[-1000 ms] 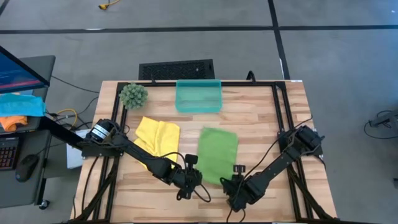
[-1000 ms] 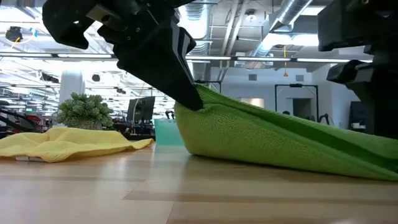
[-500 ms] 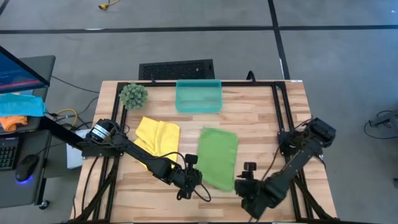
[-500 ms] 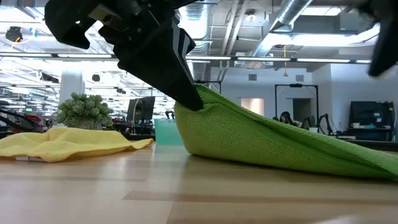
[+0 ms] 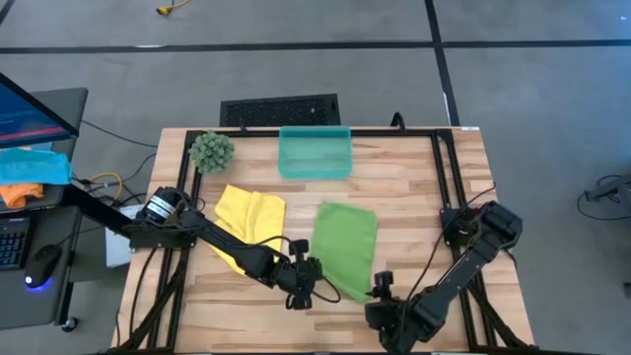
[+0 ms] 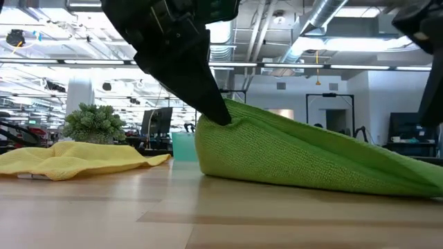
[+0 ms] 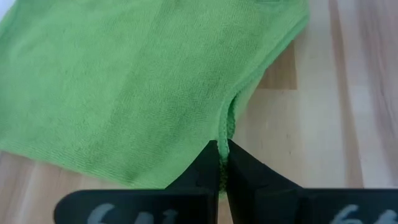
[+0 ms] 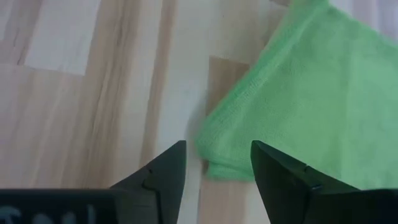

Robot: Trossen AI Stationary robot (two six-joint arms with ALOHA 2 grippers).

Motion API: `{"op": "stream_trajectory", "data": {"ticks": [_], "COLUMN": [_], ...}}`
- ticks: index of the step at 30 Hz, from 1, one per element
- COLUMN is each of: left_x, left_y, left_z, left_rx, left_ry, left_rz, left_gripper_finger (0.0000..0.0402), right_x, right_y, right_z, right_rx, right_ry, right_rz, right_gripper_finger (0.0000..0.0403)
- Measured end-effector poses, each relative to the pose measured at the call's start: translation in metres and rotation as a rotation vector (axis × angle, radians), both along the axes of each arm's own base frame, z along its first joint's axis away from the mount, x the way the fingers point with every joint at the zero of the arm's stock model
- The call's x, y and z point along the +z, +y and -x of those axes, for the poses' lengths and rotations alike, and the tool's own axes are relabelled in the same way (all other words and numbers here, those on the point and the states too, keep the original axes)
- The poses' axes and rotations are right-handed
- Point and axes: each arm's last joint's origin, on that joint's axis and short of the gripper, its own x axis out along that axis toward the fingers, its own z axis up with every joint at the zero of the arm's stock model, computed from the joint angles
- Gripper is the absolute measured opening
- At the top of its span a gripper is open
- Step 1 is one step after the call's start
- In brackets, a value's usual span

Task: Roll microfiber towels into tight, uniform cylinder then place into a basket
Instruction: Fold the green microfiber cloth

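Basket [image 6: 184, 147] mostly hidden behind green towel [image 6: 304, 159].

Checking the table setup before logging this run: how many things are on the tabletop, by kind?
Towels: 2, a lime green towel and a yellow towel
Baskets: 1, the teal basket
Plant balls: 1, the green spiky plant ball
Total: 4
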Motion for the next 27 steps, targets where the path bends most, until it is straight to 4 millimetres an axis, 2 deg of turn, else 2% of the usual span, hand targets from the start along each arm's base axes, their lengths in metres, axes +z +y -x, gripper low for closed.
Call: {"op": "stream_trajectory", "data": {"ticks": [9, 15, 19, 23, 27], "left_x": [-0.001, -0.002, -0.002, -0.003, -0.003], "left_y": [0.000, 0.001, 0.001, 0.001, 0.001], "left_z": [0.001, 0.002, 0.003, 0.003, 0.003], "left_rx": [0.028, 0.030, 0.037, 0.040, 0.041], "left_ry": [0.011, 0.024, 0.030, 0.034, 0.035], "left_rz": [0.023, 0.018, 0.020, 0.021, 0.021], "left_gripper_finger": [0.0002, 0.0002, 0.0002, 0.0002, 0.0002], "right_x": [-0.013, -0.027, -0.029, -0.032, -0.035], "right_y": [-0.013, -0.026, -0.031, -0.036, -0.038], "right_z": [-0.019, -0.022, -0.022, -0.023, -0.024], "right_rx": [-0.025, -0.038, -0.058, -0.096, -0.106], "right_ry": [0.055, 0.095, 0.096, 0.105, 0.114], "right_rz": [-0.020, -0.061, -0.064, -0.088, -0.118], "right_gripper_finger": [0.0225, 0.0222, 0.0214, 0.0191, 0.0131]}}
